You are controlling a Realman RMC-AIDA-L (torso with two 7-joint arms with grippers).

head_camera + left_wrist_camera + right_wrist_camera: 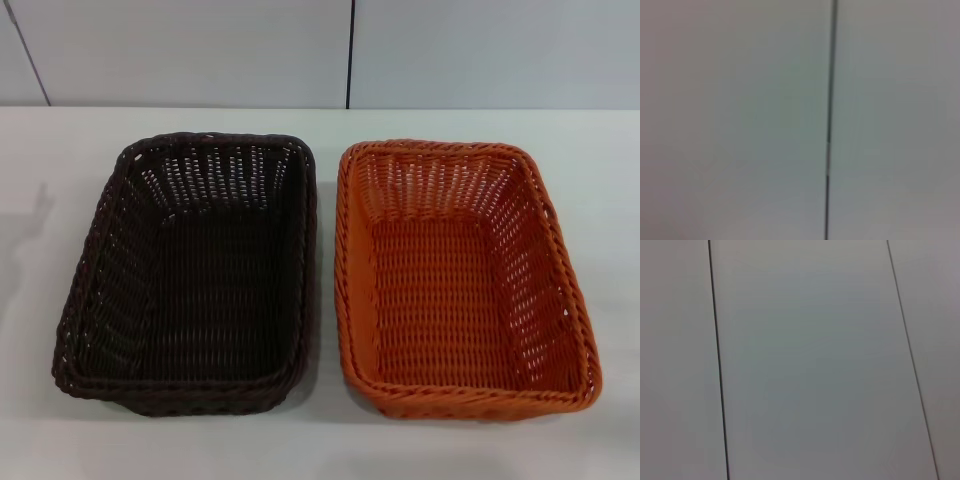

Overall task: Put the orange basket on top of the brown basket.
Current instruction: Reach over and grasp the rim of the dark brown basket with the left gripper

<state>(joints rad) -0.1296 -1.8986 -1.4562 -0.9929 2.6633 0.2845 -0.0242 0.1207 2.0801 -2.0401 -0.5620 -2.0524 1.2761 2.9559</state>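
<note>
- White surface [330, 445] fills most of the head view, with a pale panelled wall [200, 50] across the top of the frame; a dark seam runs down that wall right of centre.
- Left of centre sits the brown basket [190, 270], upright, its open top facing up.
- Right of centre sits the orange basket [462, 275], upright, just beside the brown one; their rims do not touch.
- Both wrist views show only pale wall panels [810, 365] with dark seams.
- Neither end effector appears in any view, so I cannot tell whether either is released or clenched.
</note>
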